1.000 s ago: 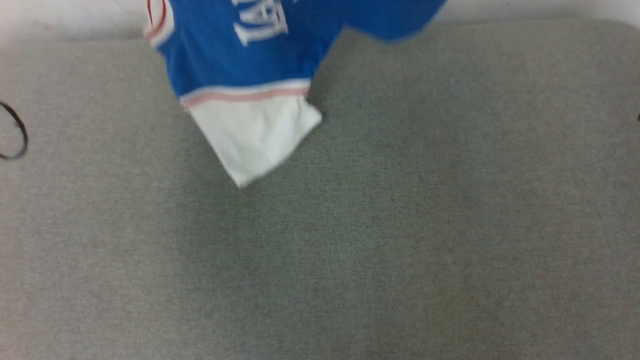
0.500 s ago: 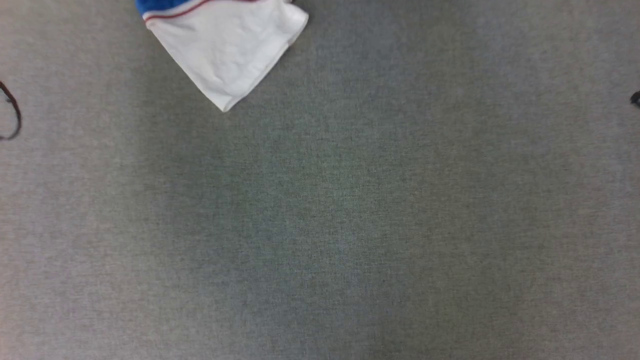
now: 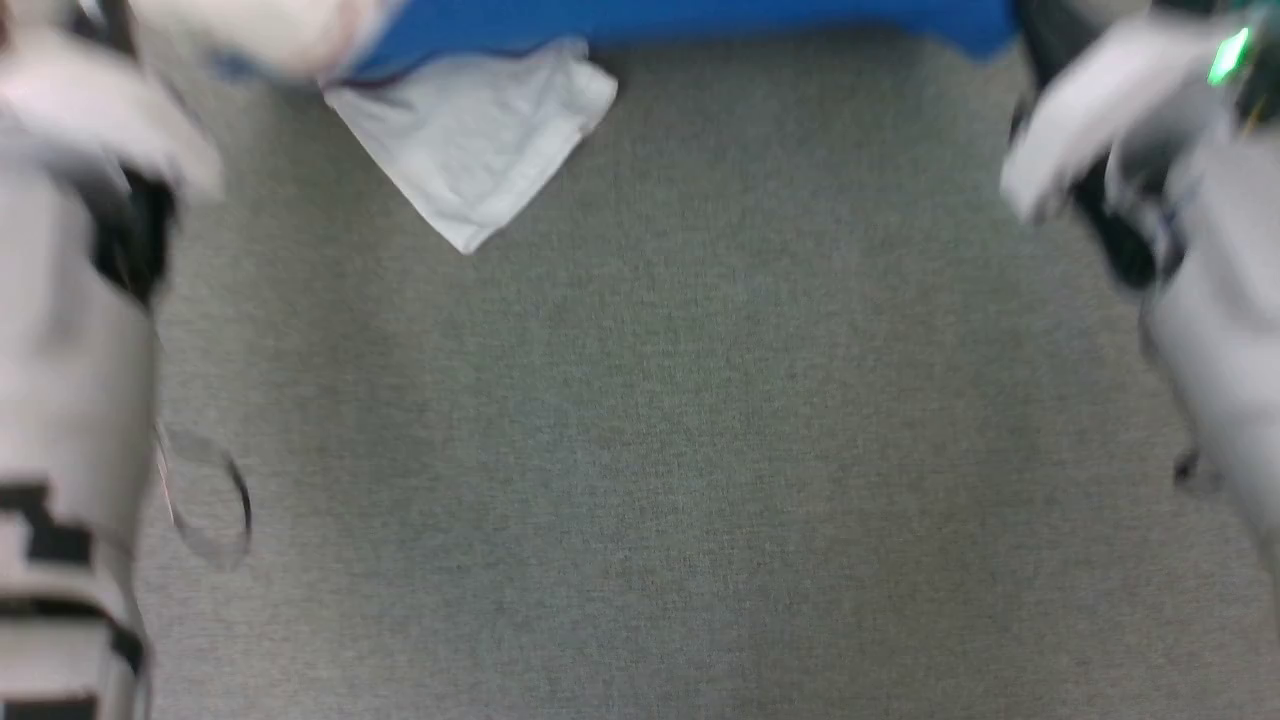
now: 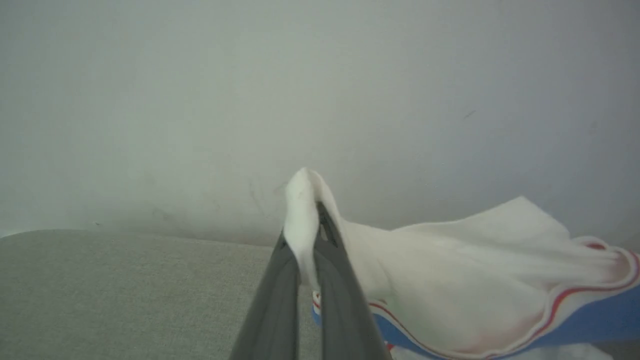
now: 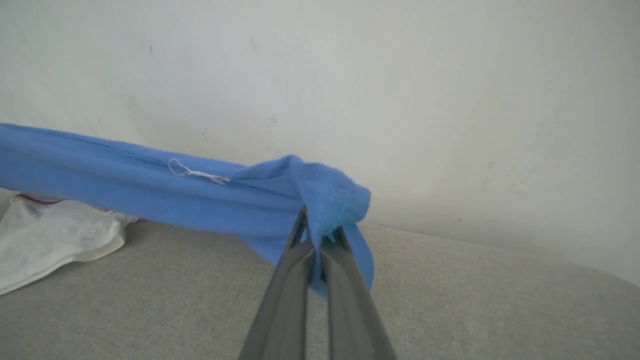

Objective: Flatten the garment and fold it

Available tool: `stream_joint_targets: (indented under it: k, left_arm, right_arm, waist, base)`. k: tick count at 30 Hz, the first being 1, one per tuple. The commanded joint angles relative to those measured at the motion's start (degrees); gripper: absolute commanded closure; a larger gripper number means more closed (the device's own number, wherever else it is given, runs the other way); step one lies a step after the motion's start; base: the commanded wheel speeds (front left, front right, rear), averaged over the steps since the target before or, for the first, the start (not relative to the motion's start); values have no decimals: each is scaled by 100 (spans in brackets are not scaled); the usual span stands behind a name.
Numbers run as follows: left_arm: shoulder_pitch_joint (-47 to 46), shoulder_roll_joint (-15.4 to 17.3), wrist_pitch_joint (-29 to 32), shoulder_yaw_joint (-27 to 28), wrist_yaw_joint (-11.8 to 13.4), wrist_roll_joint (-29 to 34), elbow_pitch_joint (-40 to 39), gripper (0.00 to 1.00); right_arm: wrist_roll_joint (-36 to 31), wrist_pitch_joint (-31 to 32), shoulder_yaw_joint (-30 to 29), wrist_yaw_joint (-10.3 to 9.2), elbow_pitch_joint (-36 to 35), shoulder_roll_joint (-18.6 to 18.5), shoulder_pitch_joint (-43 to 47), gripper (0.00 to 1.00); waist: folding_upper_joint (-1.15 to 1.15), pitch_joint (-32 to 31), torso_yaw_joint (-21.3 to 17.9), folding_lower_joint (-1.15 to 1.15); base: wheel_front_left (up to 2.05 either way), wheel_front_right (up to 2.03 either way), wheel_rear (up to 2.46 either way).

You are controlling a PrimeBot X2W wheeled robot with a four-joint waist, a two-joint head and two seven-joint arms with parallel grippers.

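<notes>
The garment (image 3: 690, 18) stretches as a taut blue band across the top of the head view. One white sleeve (image 3: 470, 140) lies on the grey surface below it. My left gripper (image 4: 312, 235) is shut on a fold of the white sleeve (image 4: 475, 280), lifted above the surface, with red-striped trim and blue cloth trailing to the right. My right gripper (image 5: 320, 235) is shut on a bunched blue corner of the garment (image 5: 150, 185), which hangs in the air toward the left. Both arms appear blurred in the head view, the left arm (image 3: 60, 400) and the right arm (image 3: 1200, 300).
A grey fabric-covered table (image 3: 680, 450) spreads below the garment, and its rounded far edge (image 4: 100, 240) meets a pale wall (image 5: 400, 75). A thin cable loop (image 3: 215, 500) hangs beside the left arm.
The head camera has shifted. Both arms have come into view at the sides, blurred. The garment's blue edge now spans the top, and the white sleeve rests at nearly the same spot.
</notes>
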Motion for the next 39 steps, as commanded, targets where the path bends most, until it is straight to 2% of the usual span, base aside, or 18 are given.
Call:
stream_joint_targets:
  k: [1, 6, 11, 14, 18, 23, 28, 34, 39]
  left_arm:
    - [262, 43, -48, 46, -6, -48, 29, 100]
    - [1639, 82, -58, 125, -59, -211, -197, 100]
    - [3120, 188, 195, 87, -7, -321, -1015, 100]
    - [4063, 415, 600, 110, 176, -404, -1971, 100]
    - [5497, 795, 1327, 250, 770, -516, -3745, 100]
    - [7158, 1103, 2131, 446, 1676, -566, -5890, 100]
    - [8298, 1251, 2705, 571, 2316, -599, -7180, 100]
    - [9038, 1398, 3090, 733, 2685, -679, -7925, 100]
    - [9176, 1532, 3240, 906, 2801, -730, -8259, 100]
  right_arm:
    - [87, -19, 46, -13, -59, -67, 225, 100]
    - [417, -50, 304, -13, -582, -338, 1393, 100]
    - [510, -46, 238, -13, -1273, -688, 2547, 100]
    - [386, 11, -2, -13, -1758, -831, 3245, 100]
    - [105, 177, -574, -13, -2484, -848, 4243, 100]
    - [-378, 655, -1555, -13, -3490, -578, 5632, 100]
    - [-910, 1281, -2549, -13, -4642, 25, 7012, 100]
    - [-1318, 2172, -3205, -13, -5873, 753, 8182, 100]
    - [-1548, 2688, -3439, -13, -6432, 982, 8447, 100]
  waist:
    - [0, -826, 209, 1]
    - [0, -1436, 219, 1]
    - [0, -1909, 274, 1]
    - [0, -2078, 289, 1]
    - [0, -2198, 315, 1]
    - [0, -2286, 378, 1]
    - [0, -2376, 429, 1]
    - [0, -2398, 429, 1]
    - [0, -2271, 378, 1]
  base:
    - [0, 0, 0]
    - [0, 0, 0]
    - [0, 0, 0]
    - [0, 0, 0]
    - [0, 0, 0]
    - [0, 0, 0]
    - [0, 0, 0]
    - [0, 0, 0]
    - [0, 0, 0]
